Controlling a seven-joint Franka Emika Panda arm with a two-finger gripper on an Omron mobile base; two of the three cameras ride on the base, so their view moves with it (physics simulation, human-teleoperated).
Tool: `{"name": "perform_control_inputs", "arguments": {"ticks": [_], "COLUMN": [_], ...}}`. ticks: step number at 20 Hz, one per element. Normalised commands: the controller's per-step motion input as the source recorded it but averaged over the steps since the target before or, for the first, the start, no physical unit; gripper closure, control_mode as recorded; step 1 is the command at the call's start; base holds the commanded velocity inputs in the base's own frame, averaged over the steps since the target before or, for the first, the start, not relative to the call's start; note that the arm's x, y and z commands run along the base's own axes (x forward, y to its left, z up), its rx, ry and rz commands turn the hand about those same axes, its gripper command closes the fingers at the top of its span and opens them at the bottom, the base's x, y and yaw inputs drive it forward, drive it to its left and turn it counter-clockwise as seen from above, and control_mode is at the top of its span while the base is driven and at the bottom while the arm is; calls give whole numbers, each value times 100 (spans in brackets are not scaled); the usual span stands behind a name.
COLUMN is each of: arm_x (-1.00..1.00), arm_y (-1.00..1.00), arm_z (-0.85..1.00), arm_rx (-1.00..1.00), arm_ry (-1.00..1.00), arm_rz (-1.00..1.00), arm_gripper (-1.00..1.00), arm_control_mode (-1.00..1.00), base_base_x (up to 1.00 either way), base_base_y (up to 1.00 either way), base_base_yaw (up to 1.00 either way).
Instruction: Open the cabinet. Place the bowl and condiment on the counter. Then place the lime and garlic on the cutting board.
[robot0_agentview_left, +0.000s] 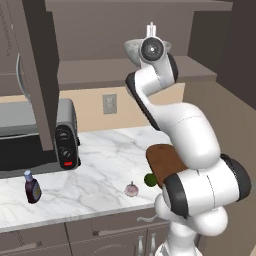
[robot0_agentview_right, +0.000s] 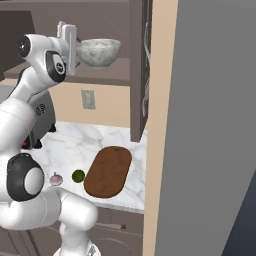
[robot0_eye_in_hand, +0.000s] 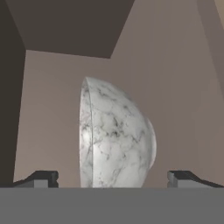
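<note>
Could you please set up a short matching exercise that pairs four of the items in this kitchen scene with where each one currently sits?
Things:
1. bowl
2. condiment bottle
3. lime
4. gripper

Places or states:
A. on the counter, in front of the toaster oven
B. on the counter between the garlic and the cutting board
C. open, raised at the cabinet shelf, facing the bowl
D. on the shelf of the opened cabinet

Pairs: 1-D, 2-A, 3-B, 4-C

wall: beige, grey outlet (robot0_agentview_left: 109, 103) | appliance: silver-black toaster oven (robot0_agentview_left: 35, 135) | lower drawers (robot0_agentview_left: 115, 227): grey-brown
</note>
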Motion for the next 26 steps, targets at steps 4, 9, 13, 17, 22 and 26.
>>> {"name": "perform_control_inputs", "arguments": {"ticks": [4, 9, 13, 17, 22, 26], "arm_x": [20, 20, 18, 14, 19, 33], "arm_y": [0, 0, 0, 0, 0, 0], "arm_z": [-2, 0, 0, -1, -5, -9], "arm_rx": [0, 0, 0, 0, 0, 0], "arm_ry": [0, 0, 0, 0, 0, 0], "arm_rz": [0, 0, 0, 0, 0, 0], "arm_gripper": [-100, -100, -100, -100, -100, -100], "arm_control_mode": [-100, -100, -100, -100, -100, -100], "base_base_x": [0, 0, 0, 0, 0, 0], "base_base_y": [0, 0, 0, 0, 0, 0], "base_base_yaw": [0, 0, 0, 0, 0, 0]}}
